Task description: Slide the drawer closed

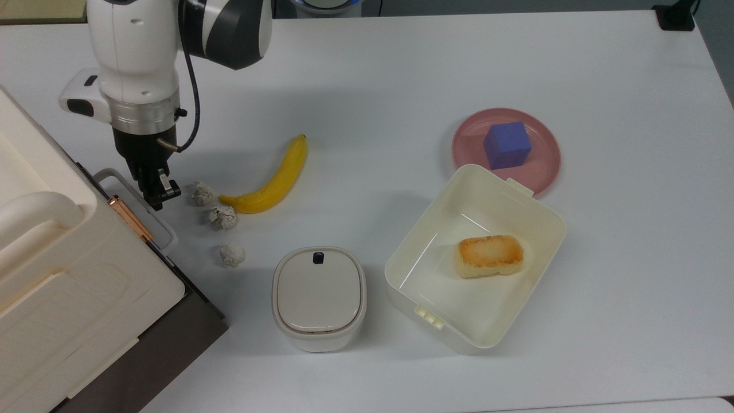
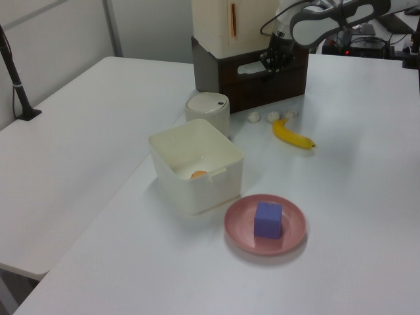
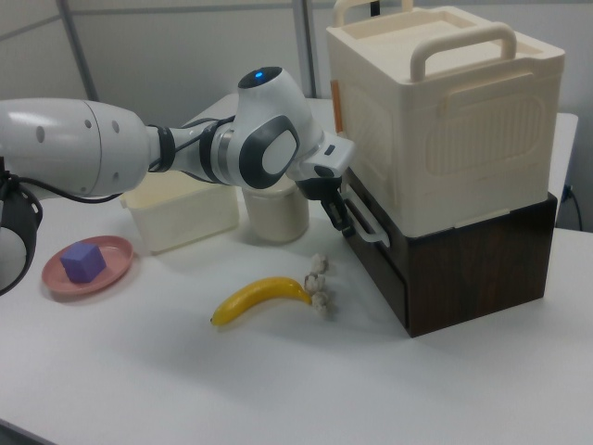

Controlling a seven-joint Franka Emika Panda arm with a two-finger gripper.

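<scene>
Touching white loop handle [image 1: 133, 207], end effector [image 1: 156, 195] finger state unclear; dark wood-grain drawer [image 3: 371, 255] flush in cabinet.

Top view: banana [image 1: 272, 179] left of centre, w/ 3 crumpled white balls [image 1: 222, 217] just beside its lower end. Lidded cream container [image 1: 319, 296] at bottom centre; open cream tub [image 1: 539, 213] w/ toasted bread [image 1: 488, 256] inside. Pink plate [image 1: 542, 163] upper right, purple cube [image 1: 506, 144] on it
</scene>
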